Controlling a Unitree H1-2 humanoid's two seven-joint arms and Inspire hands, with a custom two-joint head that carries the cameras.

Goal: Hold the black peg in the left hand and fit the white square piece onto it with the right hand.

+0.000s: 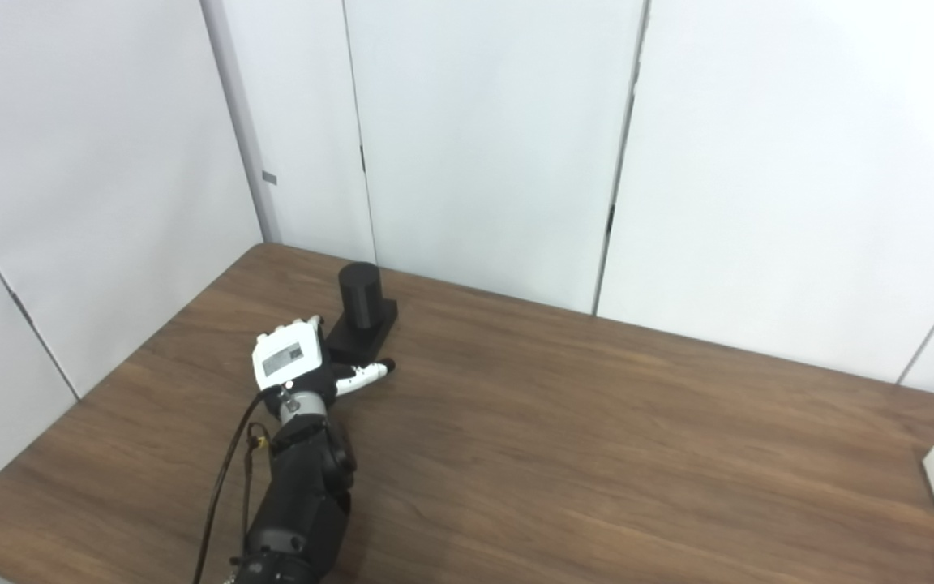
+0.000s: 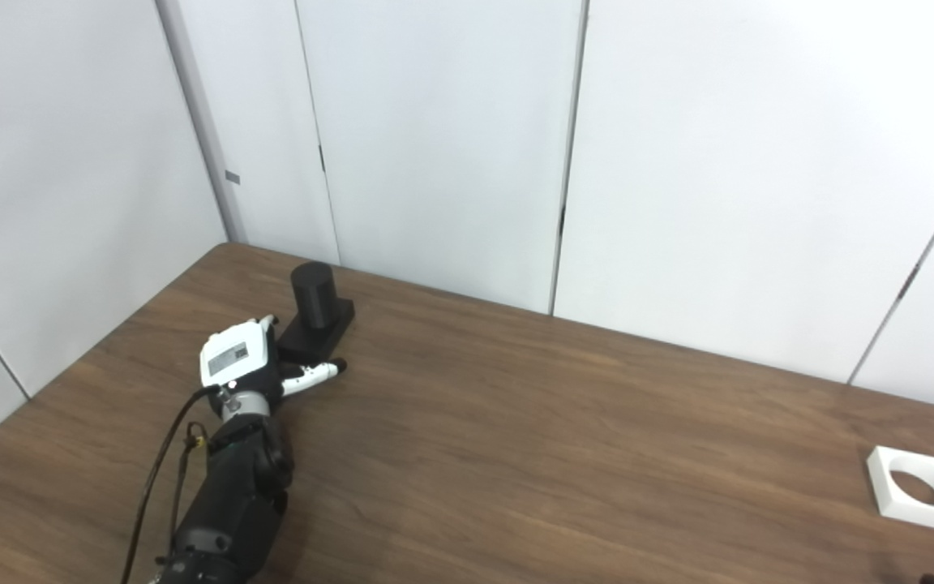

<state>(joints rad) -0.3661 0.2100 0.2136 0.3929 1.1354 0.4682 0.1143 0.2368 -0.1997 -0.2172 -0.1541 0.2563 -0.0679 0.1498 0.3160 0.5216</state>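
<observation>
You've got even, bright, diffuse light, apparently from overhead. The white wall panels (image 1: 483, 146) read clean, slightly cool, not blown out. The bench (image 2: 564, 438) shows a soft sheen across the middle, no hard glare. Shadows are faint: a soft one beside the black peg (image 1: 362, 304) and under the left hand (image 1: 297, 361) (edges smeared, low contrast). Both views are a bit soft overall, with compression mush in the wood grain. The white square piece (image 2: 917, 488) is clipped at the left eye view's right edge. Panel seams look straight, no obvious edge distortion.
</observation>
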